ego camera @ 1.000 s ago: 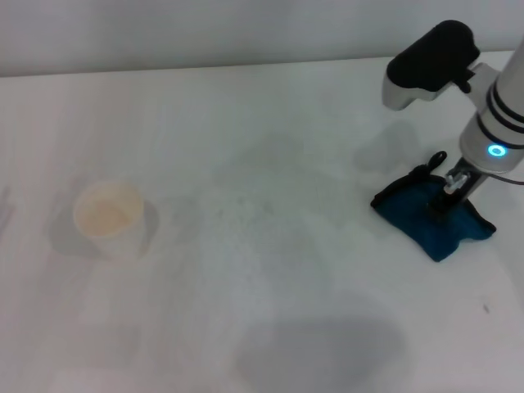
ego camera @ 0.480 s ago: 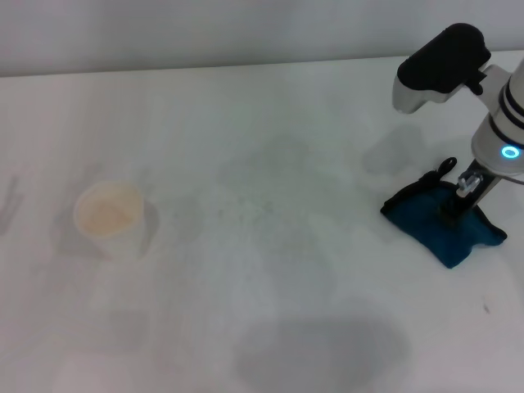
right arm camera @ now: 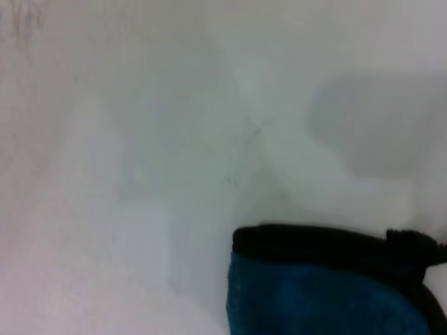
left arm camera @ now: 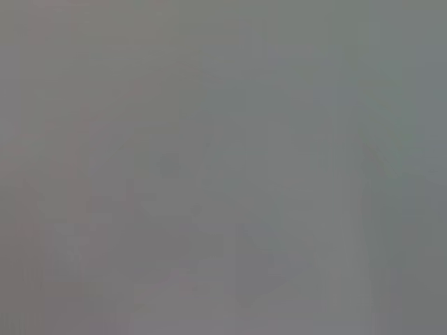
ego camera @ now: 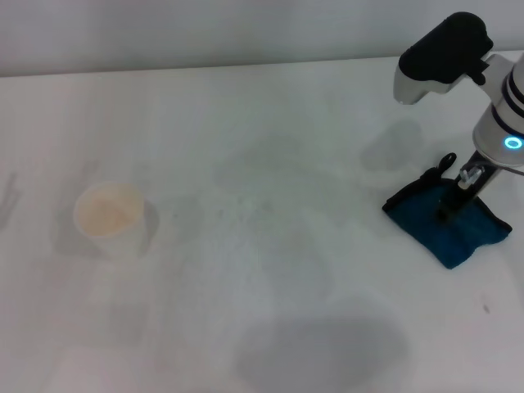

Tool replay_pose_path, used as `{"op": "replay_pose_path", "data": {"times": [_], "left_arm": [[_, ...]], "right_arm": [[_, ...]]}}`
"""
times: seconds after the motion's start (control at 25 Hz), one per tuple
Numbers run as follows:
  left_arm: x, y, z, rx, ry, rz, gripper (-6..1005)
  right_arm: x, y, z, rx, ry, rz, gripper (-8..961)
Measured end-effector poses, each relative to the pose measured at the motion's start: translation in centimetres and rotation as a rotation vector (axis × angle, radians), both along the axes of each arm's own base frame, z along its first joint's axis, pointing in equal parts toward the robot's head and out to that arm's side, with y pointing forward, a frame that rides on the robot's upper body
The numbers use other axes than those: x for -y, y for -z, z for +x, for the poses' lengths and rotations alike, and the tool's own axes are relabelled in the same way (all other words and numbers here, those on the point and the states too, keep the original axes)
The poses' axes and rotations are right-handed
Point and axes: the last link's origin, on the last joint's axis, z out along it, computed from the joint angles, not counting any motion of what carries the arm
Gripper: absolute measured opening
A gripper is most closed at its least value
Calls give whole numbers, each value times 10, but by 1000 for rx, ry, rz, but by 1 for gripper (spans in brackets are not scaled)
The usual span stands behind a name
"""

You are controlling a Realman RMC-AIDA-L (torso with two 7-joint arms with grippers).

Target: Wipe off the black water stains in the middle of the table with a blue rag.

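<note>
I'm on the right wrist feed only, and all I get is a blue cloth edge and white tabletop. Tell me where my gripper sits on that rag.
Observer: In the head view the right gripper is planted on the blue rag, near its middle.
Operator: Report any dark stain left mid-table.
Observer: No dark blotch shows on the table; only faint grey scuffs at the middle.
Operator: Name anything else out there.
Observer: A pale cream cup stands upright toward the robot's left, far from the rag.
</note>
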Motion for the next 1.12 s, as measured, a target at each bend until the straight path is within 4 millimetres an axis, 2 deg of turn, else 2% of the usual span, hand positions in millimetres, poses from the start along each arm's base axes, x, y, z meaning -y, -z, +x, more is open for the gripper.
{"op": "replay_pose_path", "data": {"times": [0.12, 0.32, 0.64, 0.92, 1.12], "left_arm": [[-2, 0, 0, -1, -3, -3, 878], [-4, -2, 0, 5, -8, 15, 878], [-11, -3, 6, 8, 12, 19, 878], [-10, -4, 5, 7, 11, 21, 879], [-7, -5, 2, 9, 0, 30, 879]], "right_arm": [[-4, -3, -6, -25, -39, 10, 393], [-11, -11, -16, -144, -101, 53, 387], [-28, -37, -9, -437, -203, 217, 388], [-28, -73, 20, -728, -280, 439, 387], [-13, -98, 51, -897, -384, 677, 386]]}}
